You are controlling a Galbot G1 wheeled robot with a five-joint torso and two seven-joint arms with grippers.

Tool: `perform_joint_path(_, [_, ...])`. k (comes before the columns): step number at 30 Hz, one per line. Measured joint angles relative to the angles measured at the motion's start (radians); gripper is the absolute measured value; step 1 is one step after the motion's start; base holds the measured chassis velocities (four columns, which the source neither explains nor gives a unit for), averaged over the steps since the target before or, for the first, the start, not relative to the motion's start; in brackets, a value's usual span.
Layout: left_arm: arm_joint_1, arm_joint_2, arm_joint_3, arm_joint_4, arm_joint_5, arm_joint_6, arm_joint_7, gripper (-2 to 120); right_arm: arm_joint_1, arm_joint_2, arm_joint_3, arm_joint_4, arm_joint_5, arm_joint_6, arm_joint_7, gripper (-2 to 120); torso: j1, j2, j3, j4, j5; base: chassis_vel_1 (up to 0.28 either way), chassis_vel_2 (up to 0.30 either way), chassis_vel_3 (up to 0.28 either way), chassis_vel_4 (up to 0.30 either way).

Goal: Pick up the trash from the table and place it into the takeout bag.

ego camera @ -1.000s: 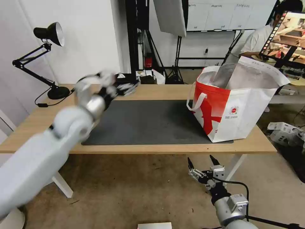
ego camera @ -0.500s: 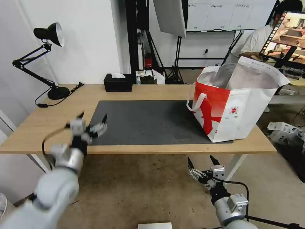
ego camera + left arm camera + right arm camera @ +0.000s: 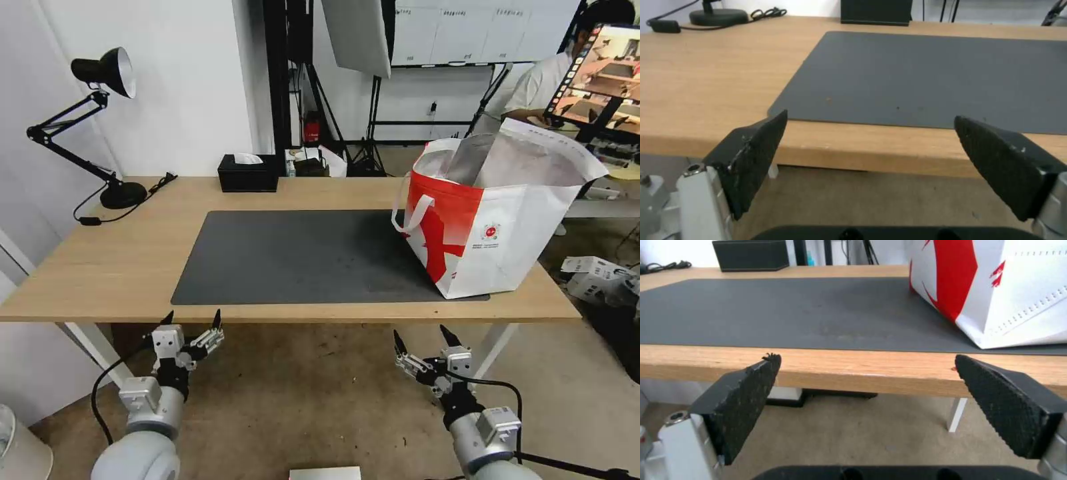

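Observation:
The takeout bag, white with a red swoosh panel and loop handles, stands open on the right end of the table, partly on the dark grey mat. Its red and white side also appears in the right wrist view. No trash is in view on the table. My left gripper hangs open below the table's front edge at the left, its fingers empty. My right gripper hangs open below the front edge at the right, its fingers likewise empty.
A black tissue box sits at the table's back edge. A black desk lamp with its cable stands at the back left corner. Tripods and stands fill the room behind. Boxes lie on the floor to the right.
My left arm has drawn back from over the table near the tissue box and come down below the front edge, its gripper open and empty. The right arm has not moved.

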State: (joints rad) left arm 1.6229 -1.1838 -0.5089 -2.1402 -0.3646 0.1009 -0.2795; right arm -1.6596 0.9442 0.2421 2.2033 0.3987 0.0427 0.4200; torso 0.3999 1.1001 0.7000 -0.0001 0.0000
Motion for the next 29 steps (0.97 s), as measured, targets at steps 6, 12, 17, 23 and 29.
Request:
perform_joint_path(6, [0.001, -0.009, 0.002, 0.009, 0.006, -0.009, 0.003, 100, 0.000, 0.000, 0.000, 0.000, 0.000, 0.000, 0.000, 100, 0.000, 0.000, 0.000, 0.0000, 0.0000, 0.000, 0.000, 0.000, 0.000])
perform_joint_path(12, [-0.002, -0.010, 0.004, 0.010, 0.007, -0.010, 0.004, 100, 0.000, 0.000, 0.000, 0.000, 0.000, 0.000, 0.000, 100, 0.000, 0.000, 0.000, 0.0001, 0.0000, 0.000, 0.000, 0.000, 0.000])
perform_joint_path(17, [-0.004, -0.009, 0.005, 0.010, 0.005, -0.010, 0.005, 100, 0.000, 0.000, 0.000, 0.000, 0.000, 0.000, 0.000, 100, 0.000, 0.000, 0.000, 0.0001, 0.0000, 0.000, 0.000, 0.000, 0.000])
perform_joint_path(23, [-0.005, -0.008, 0.005, 0.010, 0.004, -0.010, 0.005, 100, 0.000, 0.000, 0.000, 0.000, 0.000, 0.000, 0.000, 100, 0.000, 0.000, 0.000, 0.0001, 0.0000, 0.000, 0.000, 0.000, 0.000])
perform_joint_path(29, [-0.006, -0.008, 0.006, 0.010, 0.004, -0.010, 0.005, 100, 0.000, 0.000, 0.000, 0.000, 0.000, 0.000, 0.000, 100, 0.000, 0.000, 0.000, 0.0001, 0.0000, 0.000, 0.000, 0.000, 0.000])
